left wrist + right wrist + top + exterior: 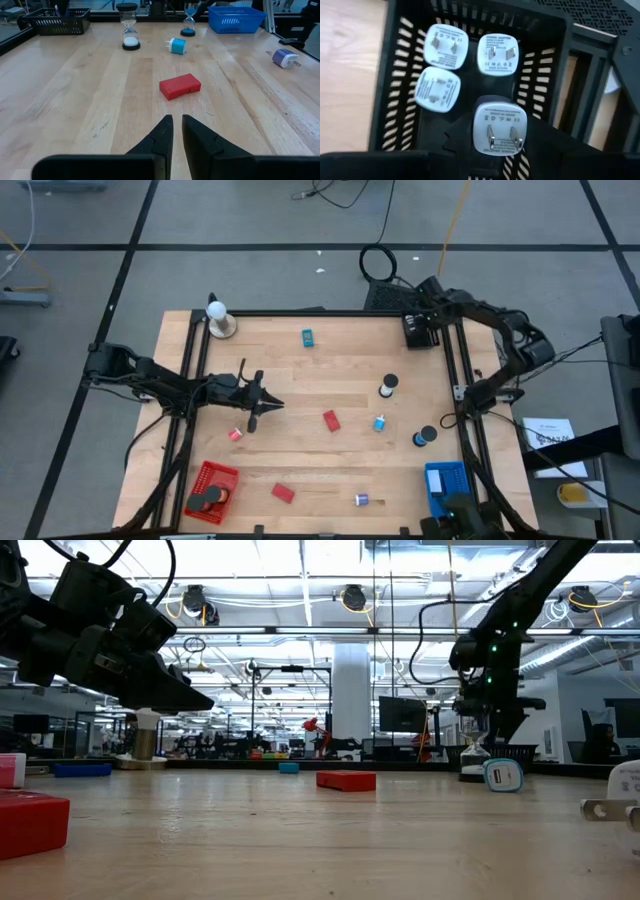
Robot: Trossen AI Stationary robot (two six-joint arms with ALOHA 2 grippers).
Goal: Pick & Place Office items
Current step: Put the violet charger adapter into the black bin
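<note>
My right gripper (pixel 420 328) hangs over the black basket (pixel 405 75) at the table's far right corner, shut on a white plug adapter (pixel 500 127). Three more white adapters (pixel 445 47) lie on the basket's floor. My left gripper (pixel 177 132) is shut and holds nothing, low over the table's left middle. Ahead of it a red block (pixel 180 86) lies flat on the wood. Farther on stand a white-sand hourglass (pixel 130 27) and a blue one (pixel 189 20), with a blue-and-white adapter (pixel 176 46) lying on its side between them. My right gripper pinches the white adapter by two opposite sides (pixel 478 135) between its two fingers. The fingers come from above, pointing steeply down. The adapter's pronged face (pixel 502 135) is turned up toward the wrist, and it hangs clear above the basket's floor.
A red basket (pixel 212 490) holding a dark item and a blue basket (pixel 447 480) stand near the front edge. Small red pieces (pixel 283 493), a purple-and-white adapter (pixel 362 500) and a teal bit (pixel 307 337) lie scattered. A white ball on a tan base (pixel 218 320) stands far left.
</note>
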